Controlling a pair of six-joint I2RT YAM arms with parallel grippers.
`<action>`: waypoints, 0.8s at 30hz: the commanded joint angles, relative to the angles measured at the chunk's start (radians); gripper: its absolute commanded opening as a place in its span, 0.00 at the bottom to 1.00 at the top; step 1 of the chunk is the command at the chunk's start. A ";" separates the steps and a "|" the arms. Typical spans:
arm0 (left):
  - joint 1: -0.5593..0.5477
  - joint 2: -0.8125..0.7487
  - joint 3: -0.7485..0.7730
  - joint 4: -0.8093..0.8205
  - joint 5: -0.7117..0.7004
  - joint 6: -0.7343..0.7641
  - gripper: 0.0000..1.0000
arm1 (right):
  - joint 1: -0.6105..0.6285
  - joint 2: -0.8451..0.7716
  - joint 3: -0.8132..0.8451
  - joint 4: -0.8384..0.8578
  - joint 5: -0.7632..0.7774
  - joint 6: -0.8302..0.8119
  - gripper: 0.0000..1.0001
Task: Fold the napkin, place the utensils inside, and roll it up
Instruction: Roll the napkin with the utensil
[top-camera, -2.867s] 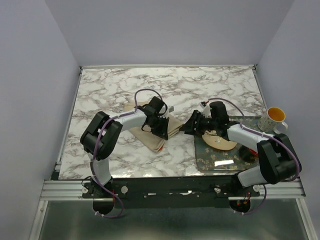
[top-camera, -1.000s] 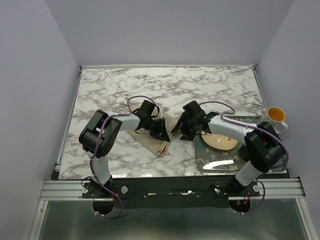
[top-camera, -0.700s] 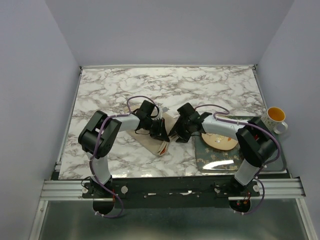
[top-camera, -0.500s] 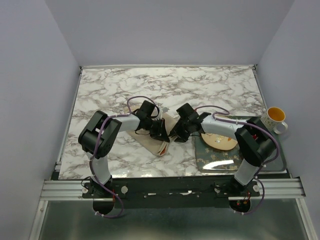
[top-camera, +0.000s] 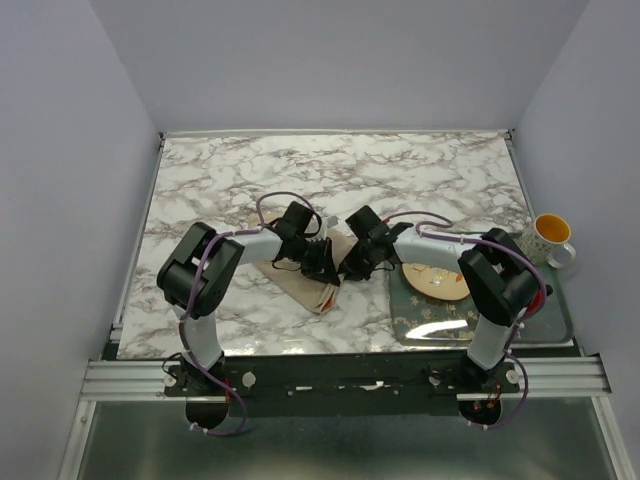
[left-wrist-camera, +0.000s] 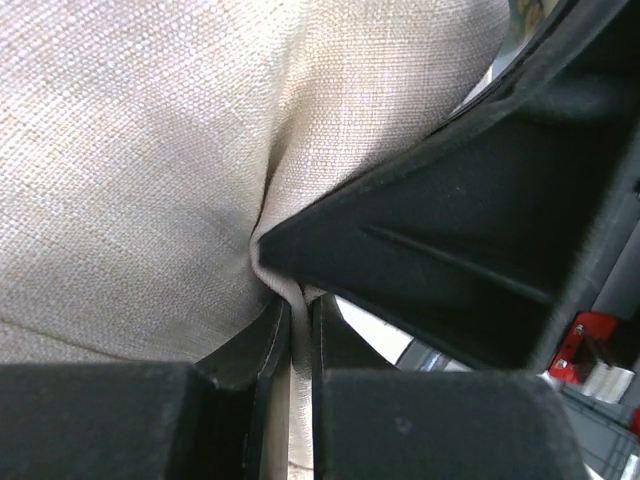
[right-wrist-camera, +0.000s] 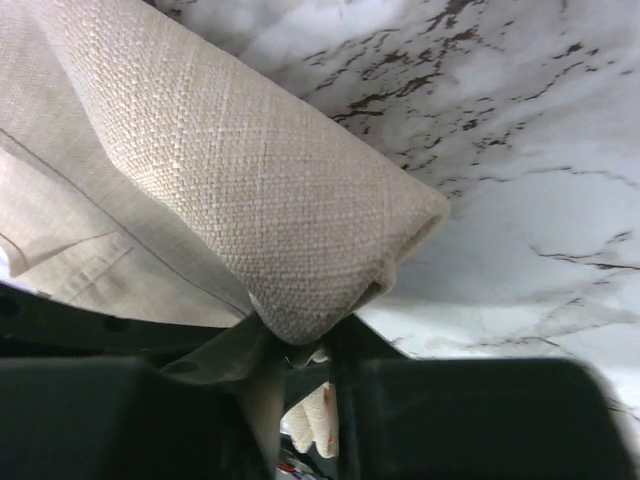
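Beige napkin (right-wrist-camera: 250, 200) roll: its end sits in closing right gripper (right-wrist-camera: 298, 358); left gripper (left-wrist-camera: 300, 325) pinches fold alongside, both arms equally near.

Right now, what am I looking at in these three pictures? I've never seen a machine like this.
These are two robot arms bolted at the near edge of a marble table. Each arm ends in a two-finger gripper. The wide picture comes from a fixed camera above and behind the arms. The two close-ups come from small cameras on the wrists, so the dark shapes at the bottom of each are that arm's own fingers. On the table lies a beige cloth napkin. To its right, a green tray carries a round plate, and a mug stands at the tray's far corner. The left gripper pinches a fold of the napkin. The right gripper is closing around a folded corner of the same cloth.
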 joint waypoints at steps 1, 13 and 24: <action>-0.040 -0.066 0.039 -0.084 -0.079 0.060 0.02 | 0.011 0.016 -0.003 -0.070 0.061 0.038 0.19; -0.185 -0.348 -0.010 -0.133 -0.511 0.163 0.98 | 0.010 0.051 0.103 -0.254 0.061 -0.061 0.01; -0.530 -0.663 -0.254 0.053 -1.111 0.275 0.61 | 0.010 0.079 0.178 -0.338 0.081 -0.136 0.01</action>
